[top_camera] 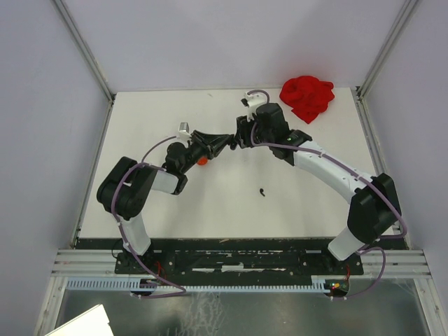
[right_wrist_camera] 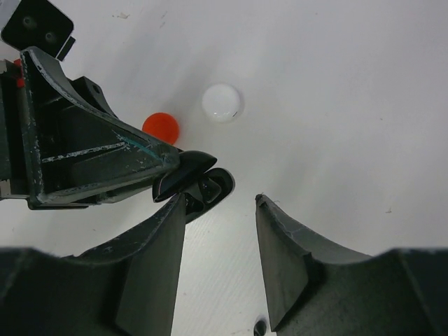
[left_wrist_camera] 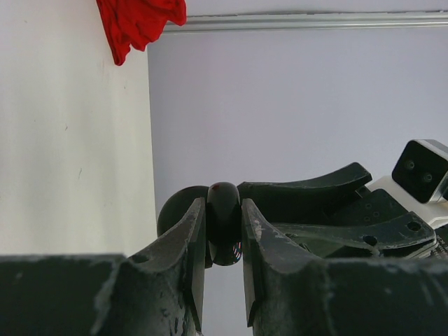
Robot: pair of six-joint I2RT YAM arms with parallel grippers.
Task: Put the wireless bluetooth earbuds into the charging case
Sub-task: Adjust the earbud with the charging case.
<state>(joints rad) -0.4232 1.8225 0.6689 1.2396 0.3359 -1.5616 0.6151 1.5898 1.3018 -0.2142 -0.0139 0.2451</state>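
One black earbud (top_camera: 262,190) lying near-centre, axis unclear | left gripper (left_wrist_camera: 224,204) clamped on charging case (right_wrist_camera: 201,183), hinged open rightward | right gripper (right_wrist_camera: 219,201) half-open, empty

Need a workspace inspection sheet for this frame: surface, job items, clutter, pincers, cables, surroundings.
Surface: white table, a few small specks.
Job's things: black charging case, lid open, in the left grip; one black earbud loose on the table.
Clutter: red disc and white disc on the table near the case; red cloth at far right corner.
Grippers: left pincer shut on the case; right pincer open, empty, tips beside the case.
Cables: purple cable loops along each arm.
Surroundings: pale walls, metal frame posts.
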